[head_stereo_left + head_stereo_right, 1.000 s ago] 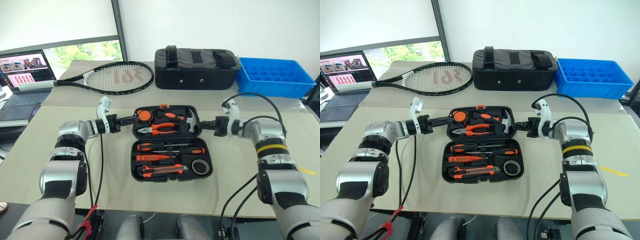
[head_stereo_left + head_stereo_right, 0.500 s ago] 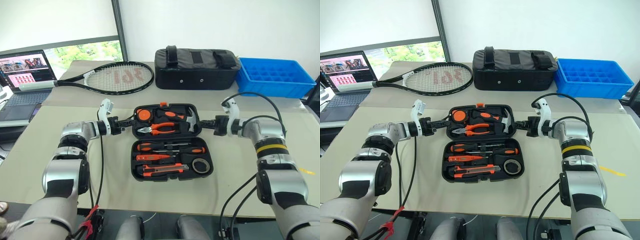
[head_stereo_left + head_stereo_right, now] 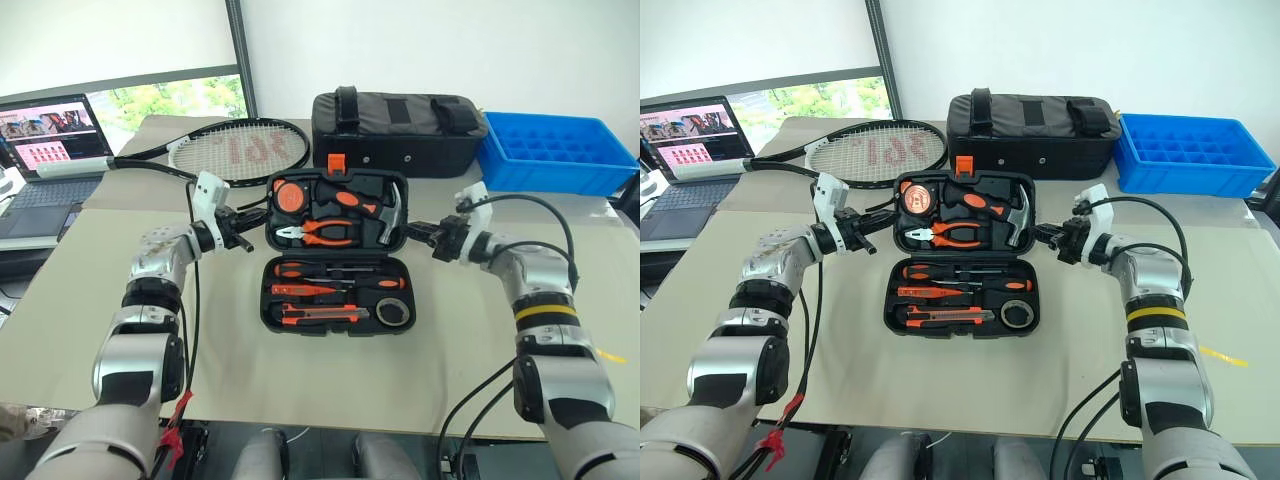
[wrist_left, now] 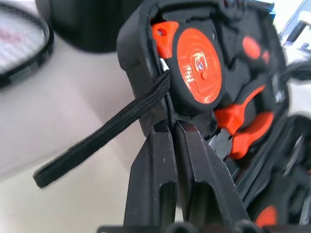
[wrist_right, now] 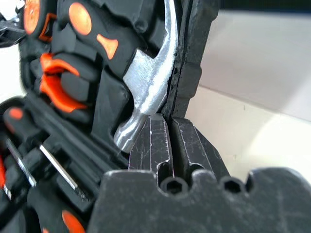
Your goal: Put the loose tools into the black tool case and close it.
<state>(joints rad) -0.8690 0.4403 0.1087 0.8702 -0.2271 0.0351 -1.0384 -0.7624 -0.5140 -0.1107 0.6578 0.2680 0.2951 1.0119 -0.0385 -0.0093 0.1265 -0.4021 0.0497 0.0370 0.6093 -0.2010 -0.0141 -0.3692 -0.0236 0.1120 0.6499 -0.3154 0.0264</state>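
**Both grippers pinch case lid, lid tilted up**

The black tool case (image 3: 335,255) sits open at table centre, w/ its lid raised off the table at an angle and its base flat. Lid holds 1 orange tape measure (image 3: 290,195), 1 pair of pliers (image 3: 318,232) and 1 hammer (image 3: 390,215); an orange latch (image 3: 336,161) tops the lid edge. Base holds 2 screwdrivers (image 3: 330,270), 1 slim tester (image 3: 310,290), 1 knife (image 3: 320,315) and 1 tape roll (image 3: 396,313), all in their slots.

Left gripper (image 4: 172,131) is clamped narrow on the lid's left rim, beside the wrist cord (image 4: 104,138). Right gripper (image 5: 170,124) is clamped narrow on the lid's right rim, just by the hammer head.

Behind the case: 1 racket (image 3: 215,150), 1 fabric bag (image 3: 400,133), 1 blue bin (image 3: 555,152). At far left, 1 laptop (image 3: 45,150).
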